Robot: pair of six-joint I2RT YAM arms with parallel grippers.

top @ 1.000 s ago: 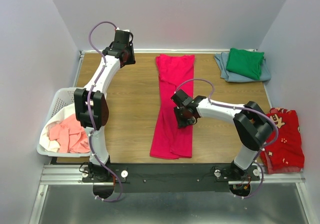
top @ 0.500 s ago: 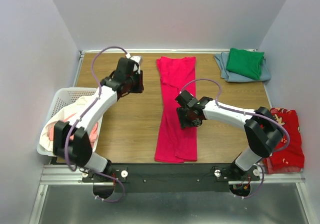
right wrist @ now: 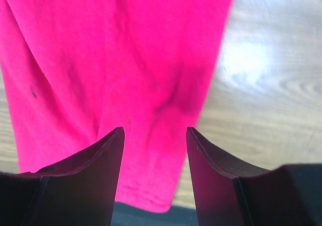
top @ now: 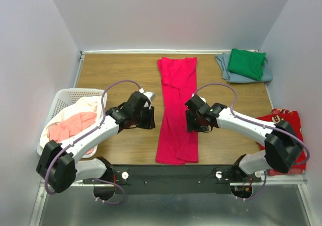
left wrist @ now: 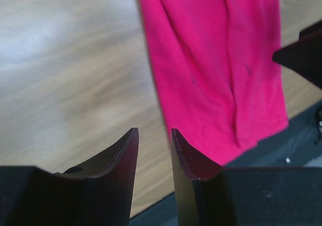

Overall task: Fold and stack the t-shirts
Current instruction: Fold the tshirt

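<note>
The crimson-pink t-shirt [top: 176, 110] is lying on the table [top: 115, 75] as a long narrow strip, folded lengthwise. Its long axis is running from the far edge straight toward the arms' bases.

The two grippers are flanking its near half, one on each side. The left gripper [left wrist: 153, 133] is hovering over bare wood just beside the shirt's left edge, its fingers parted by a narrow gap with nothing between them. The right gripper [right wrist: 153, 130] is hanging over the shirt's right edge, its jaws spread wider and clasping nothing. Whether its tips are touching the cloth cannot be told. The right arm is therefore the nearer of the two.

The likely next step is a crosswise fold, end over end, so both grippers would be working along the strip's length.

Well to the shirt's far right, a green t-shirt [top: 246, 63] is resting folded on a grey-blue t-shirt [top: 225, 67]. Well to its left, a basket [top: 63, 97] is holding a salmon-pink t-shirt [top: 70, 128] and a white t-shirt [top: 85, 105]. A red patterned cloth [top: 287, 119] is lying to its right, beyond the right arm. Nothing is standing between either gripper and the strip.
</note>
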